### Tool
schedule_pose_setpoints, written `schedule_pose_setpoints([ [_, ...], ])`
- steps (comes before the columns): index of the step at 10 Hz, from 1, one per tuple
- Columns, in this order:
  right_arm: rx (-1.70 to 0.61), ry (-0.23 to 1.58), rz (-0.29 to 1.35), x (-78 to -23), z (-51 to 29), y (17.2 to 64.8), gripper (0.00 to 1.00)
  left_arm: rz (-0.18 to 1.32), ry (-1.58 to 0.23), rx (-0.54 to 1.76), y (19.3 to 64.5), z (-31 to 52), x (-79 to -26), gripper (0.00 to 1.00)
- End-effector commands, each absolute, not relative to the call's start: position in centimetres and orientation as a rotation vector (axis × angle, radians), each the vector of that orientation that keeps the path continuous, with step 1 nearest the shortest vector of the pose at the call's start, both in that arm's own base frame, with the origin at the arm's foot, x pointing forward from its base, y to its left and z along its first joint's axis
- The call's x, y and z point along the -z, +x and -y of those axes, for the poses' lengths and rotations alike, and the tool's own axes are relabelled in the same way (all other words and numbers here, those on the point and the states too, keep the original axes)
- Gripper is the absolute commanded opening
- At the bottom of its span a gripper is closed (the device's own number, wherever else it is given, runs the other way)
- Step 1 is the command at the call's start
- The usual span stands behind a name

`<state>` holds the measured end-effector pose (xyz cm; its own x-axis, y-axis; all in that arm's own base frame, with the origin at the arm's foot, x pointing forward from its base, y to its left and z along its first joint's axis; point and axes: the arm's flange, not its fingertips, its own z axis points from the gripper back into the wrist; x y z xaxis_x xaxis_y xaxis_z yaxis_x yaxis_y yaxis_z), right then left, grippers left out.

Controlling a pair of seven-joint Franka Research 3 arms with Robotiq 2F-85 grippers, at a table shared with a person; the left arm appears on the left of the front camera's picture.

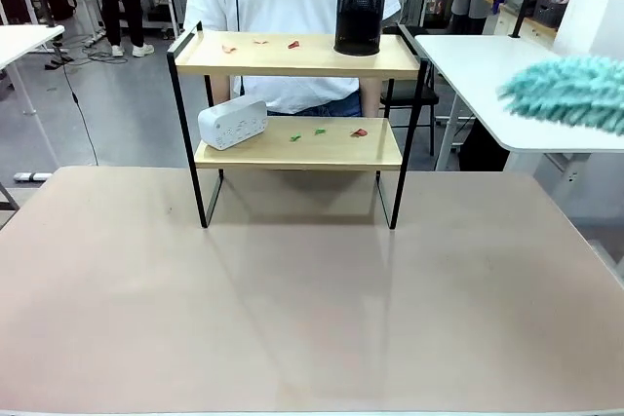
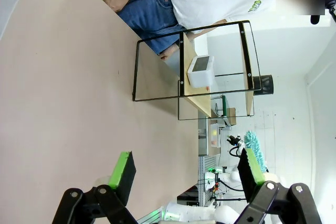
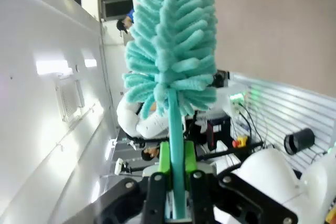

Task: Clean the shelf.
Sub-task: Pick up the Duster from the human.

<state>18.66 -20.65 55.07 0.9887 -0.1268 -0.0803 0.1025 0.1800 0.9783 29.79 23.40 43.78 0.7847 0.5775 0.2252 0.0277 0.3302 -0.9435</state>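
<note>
Standing at the far middle of the table (image 1: 312,299), the shelf (image 1: 336,148) faces you, with red and green scraps (image 1: 292,45) on both boards, a black mesh cup (image 1: 360,18) on top and a white box (image 1: 232,122) below. Your right gripper (image 3: 177,182) is clenched on the handle of a teal duster (image 1: 570,93); your left gripper (image 2: 186,169) hangs released above the table.

We see the tan table (image 1: 312,319) carrying the shelf (image 1: 292,65), which stands toward its far edge. On the shelf's upper board sit a black mesh cup (image 1: 360,18) at the right end and small red scraps (image 1: 293,45). Its lower board holds a white box (image 1: 232,122) at the left end and green and red scraps (image 1: 319,131).
</note>
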Motion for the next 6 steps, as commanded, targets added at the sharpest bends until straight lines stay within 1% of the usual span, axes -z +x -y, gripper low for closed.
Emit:
schedule_pose_setpoints([
  [1, 0.119, 1.368, -0.038, -52.0, 20.6, 20.5, 0.00, 0.596, -1.200, -0.375, 29.7, -23.4, -43.9, 1.00],
  [2, 0.104, 1.369, -0.039, -51.0, 20.3, 21.4, 0.00, 0.596, -1.200, -0.375, 29.7, -23.4, -43.9, 1.00],
  [3, 0.153, 1.374, -0.028, -53.2, 20.4, 19.5, 0.08, 0.596, -1.200, -0.375, 29.7, -23.4, -43.9, 1.00],
  [6, 0.153, 1.374, -0.028, -53.2, 20.4, 19.5, 0.08, 0.596, -1.200, -0.375, 29.7, -23.4, -43.9, 1.00],
])
